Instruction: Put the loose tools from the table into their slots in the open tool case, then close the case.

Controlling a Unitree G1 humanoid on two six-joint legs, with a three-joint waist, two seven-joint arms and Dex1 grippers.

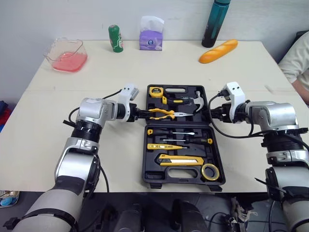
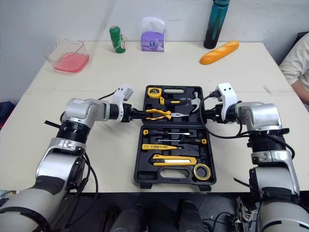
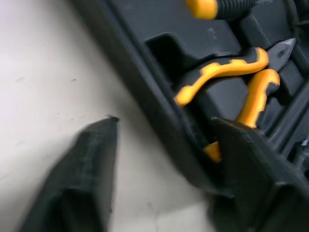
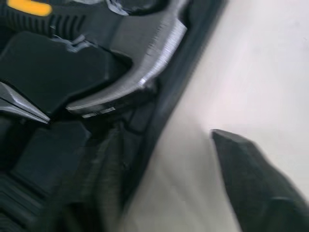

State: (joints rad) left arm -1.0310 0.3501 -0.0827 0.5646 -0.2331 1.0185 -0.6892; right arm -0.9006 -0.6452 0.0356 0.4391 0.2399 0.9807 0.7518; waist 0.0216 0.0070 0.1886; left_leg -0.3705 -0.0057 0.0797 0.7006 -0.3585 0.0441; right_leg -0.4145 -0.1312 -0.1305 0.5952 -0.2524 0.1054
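The black tool case (image 1: 145,159) lies open at the table's middle, with its lid half (image 1: 174,89) on the far side. Yellow-handled pliers (image 1: 161,113), a hammer (image 1: 195,100) and a tape measure (image 1: 155,91) sit in the far half. Screwdrivers (image 1: 174,133), a utility knife (image 1: 181,160) and a tape roll (image 1: 210,171) lie in the near half. My left gripper (image 1: 142,114) is open and straddles the far half's left wall (image 3: 159,96), one finger inside by the pliers (image 3: 241,82). My right gripper (image 1: 210,114) is open astride the right wall (image 4: 178,82), near the hammer head (image 4: 145,63).
Along the table's far edge stand a clear container of pink liquid (image 1: 66,54), a green can (image 1: 115,38), a purple tissue pack (image 1: 151,35), a teal bottle (image 1: 216,21) and a bread loaf (image 1: 218,51). A person's sleeve (image 1: 297,58) shows at the right edge.
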